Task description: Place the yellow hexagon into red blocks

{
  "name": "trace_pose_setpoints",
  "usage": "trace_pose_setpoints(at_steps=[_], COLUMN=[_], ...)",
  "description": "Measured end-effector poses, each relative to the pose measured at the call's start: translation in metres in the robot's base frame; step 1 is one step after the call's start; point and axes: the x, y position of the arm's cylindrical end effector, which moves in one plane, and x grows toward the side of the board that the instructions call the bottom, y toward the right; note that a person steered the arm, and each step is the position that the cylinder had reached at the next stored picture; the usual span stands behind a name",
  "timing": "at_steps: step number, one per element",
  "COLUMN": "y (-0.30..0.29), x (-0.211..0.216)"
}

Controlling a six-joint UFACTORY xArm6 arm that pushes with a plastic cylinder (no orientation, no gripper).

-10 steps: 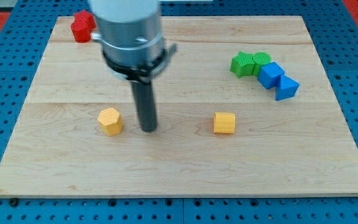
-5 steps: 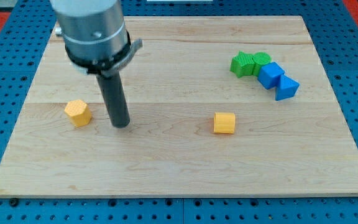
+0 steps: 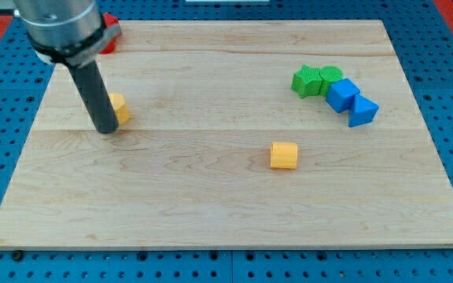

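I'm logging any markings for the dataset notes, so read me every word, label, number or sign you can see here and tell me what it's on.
None: no readable text anywhere in this view.
The board shows only bare wood grain.
The yellow hexagon, yellow block, green blocks, blue blocks and red blocks are plain.
The rod, with my tip at the hexagon's left side, carries no marking.

My tip just left of hexagon
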Motion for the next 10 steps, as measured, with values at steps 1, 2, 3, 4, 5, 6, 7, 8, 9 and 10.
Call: trace_pose_setpoints(at_steps=[1, 2, 3, 4, 5, 6, 7, 8, 9, 10], y=[-0.015, 0.029, 0.045, 0.038, 0.034, 0.033, 0.016, 0.019, 0.115, 0.202], x=[-0.042, -0.039, -0.036, -0.056, -0.091, -0.123, -0.151, -0.16, -0.129, -0.056])
